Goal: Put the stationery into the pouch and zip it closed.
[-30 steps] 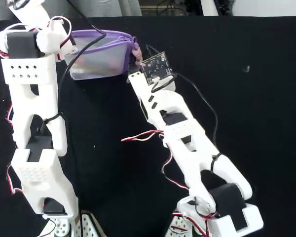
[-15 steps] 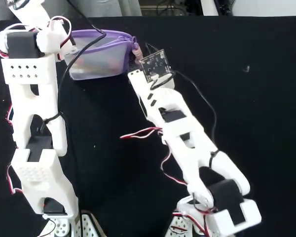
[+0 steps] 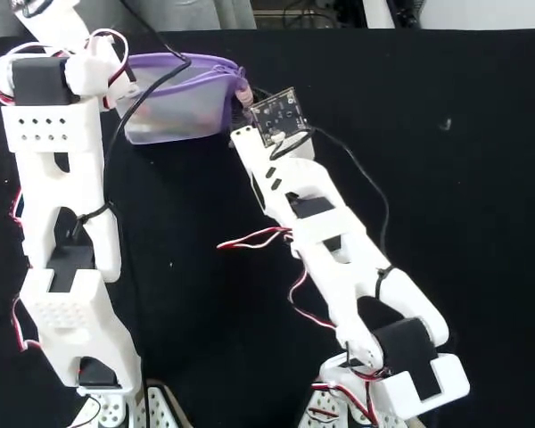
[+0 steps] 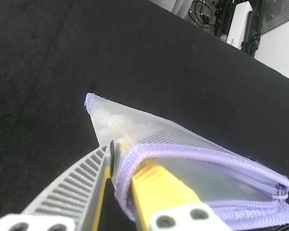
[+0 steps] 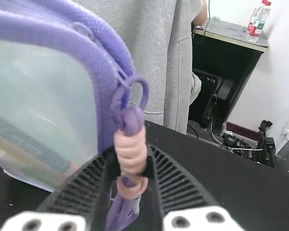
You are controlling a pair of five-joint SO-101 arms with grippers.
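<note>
A translucent pouch (image 3: 178, 105) with a purple zipper band is held above the black table at the back, left of centre. My left gripper (image 3: 127, 82) is shut on its left end. The left wrist view has the grey and yellow fingers of the left gripper (image 4: 119, 166) clamped on the purple edge of the pouch (image 4: 192, 144). My right gripper (image 3: 243, 100) is at the pouch's right end. It is shut on the zipper pull (image 5: 130, 149), a pink and purple cord hanging from the slider on the pouch (image 5: 38, 96). Faint coloured shapes show through the pouch wall.
The black table (image 3: 446, 178) stretches open to the right of both arms. Red and white wires (image 3: 254, 241) hang beside the right arm. Behind the table's far edge are grey cloth (image 5: 159, 57) and a dark desk (image 5: 221, 62).
The right arm has edged its wrist slightly left and toward the back, keeping the zipper pull. The left arm and the pouch have stayed in place.
</note>
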